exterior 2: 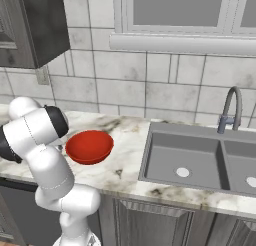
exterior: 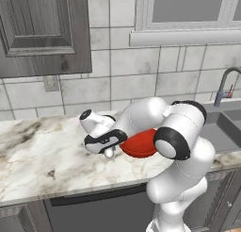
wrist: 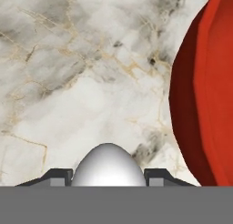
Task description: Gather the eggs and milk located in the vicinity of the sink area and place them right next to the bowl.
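My gripper (exterior: 109, 149) hangs low over the marble counter just left of the red bowl (exterior: 139, 144). Its fingers are shut on a small glossy white egg (wrist: 108, 166), which shows rounded between the two dark fingertips (wrist: 59, 175) in the hand view. In that view the red bowl (wrist: 207, 91) rises along the right edge, close beside the egg. The white egg (exterior: 109, 153) sits right at the counter surface; I cannot tell whether it touches. The sink (exterior 2: 200, 162) with its curved tap (exterior 2: 231, 110) lies to the right. No orange-brown egg or milk carton is in view.
Marble counter (exterior: 42, 151) stretches left of the bowl up to the tiled wall. A dark upper cabinet (exterior: 44, 30) hangs at the upper left, and a window ledge (exterior 2: 182, 42) runs above the sink. My own arm hides part of the red bowl (exterior 2: 89, 146).
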